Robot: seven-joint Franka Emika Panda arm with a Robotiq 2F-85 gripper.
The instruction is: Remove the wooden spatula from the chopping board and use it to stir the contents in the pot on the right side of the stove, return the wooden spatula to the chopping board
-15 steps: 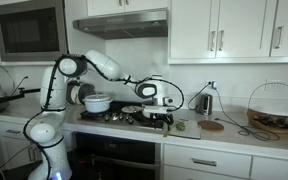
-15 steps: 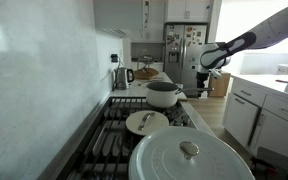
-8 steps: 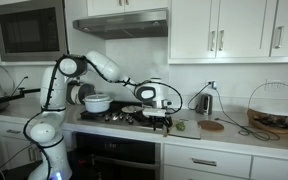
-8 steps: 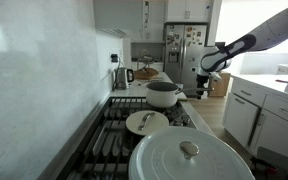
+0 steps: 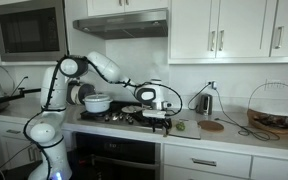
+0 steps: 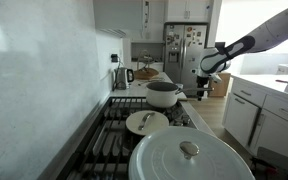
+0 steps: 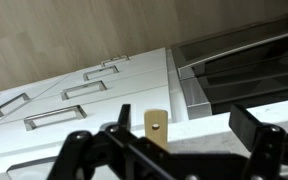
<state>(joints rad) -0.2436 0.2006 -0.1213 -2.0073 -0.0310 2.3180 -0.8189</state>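
Observation:
My gripper [image 7: 184,122] is open, with the flat tan end of the wooden spatula [image 7: 156,125], pierced by a small hole, standing between its fingers close to the left one. In both exterior views the gripper [image 5: 162,120] [image 6: 201,90] hangs low over the counter at the right end of the black stove [image 5: 119,117] [image 6: 109,140]. The pale chopping board [image 5: 187,126] lies just beside it. The small white pot with a dark rim [image 6: 164,96] sits on the stove near the gripper.
A larger white pot [image 5: 97,102] [image 6: 189,155] stands on the stove, with a white lid [image 6: 146,122] between the pots. A round brown disc [image 5: 212,125], a kettle [image 5: 204,101] and a wire basket [image 5: 274,108] stand on the counter. White drawers [image 7: 64,95] lie below the counter edge.
The gripper has sunk slightly toward the counter; nothing else has moved.

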